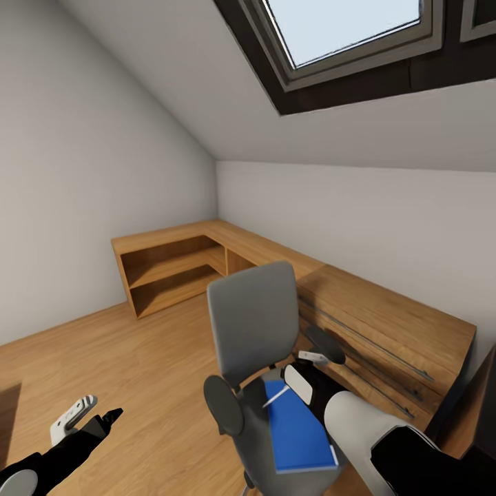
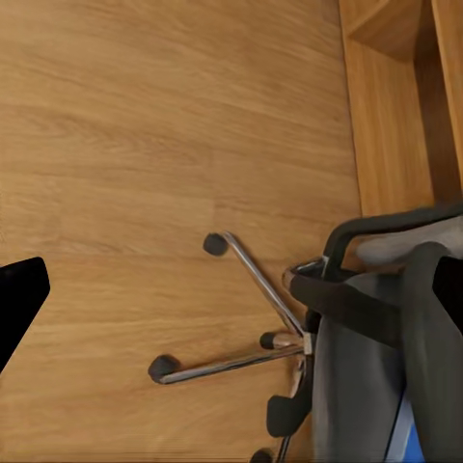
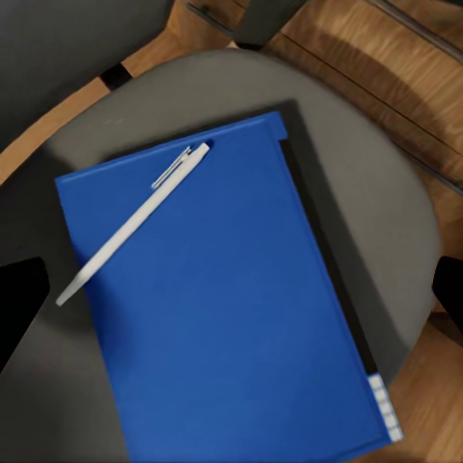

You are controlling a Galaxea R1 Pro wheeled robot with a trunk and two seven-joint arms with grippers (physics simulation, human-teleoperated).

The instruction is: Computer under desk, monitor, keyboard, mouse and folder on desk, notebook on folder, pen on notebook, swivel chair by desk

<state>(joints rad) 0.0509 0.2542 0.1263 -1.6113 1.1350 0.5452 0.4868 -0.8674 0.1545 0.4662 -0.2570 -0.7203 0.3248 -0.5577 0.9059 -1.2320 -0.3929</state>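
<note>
Blue folder [image 3: 222, 299] lies flat on the swivel chair [image 1: 251, 324] seat with the pen [image 3: 130, 224] across it, directly below the right pincer [image 1: 306, 368], apparently released, which should probably lift the pen off first.

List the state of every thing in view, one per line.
folder: closed, flat on the chair seat.
pen: lying on the folder.
swivel chair: upright, beside the wooden dresser.
left tool: open, empty, over the floor.
right tool: above the seat, opening unclear.

one swivel chair [image 1: 256, 331], one folder [image 3: 222, 299], one pen [image 3: 130, 224], one skylight [image 1: 344, 34], two claws [image 1: 88, 413]
</note>
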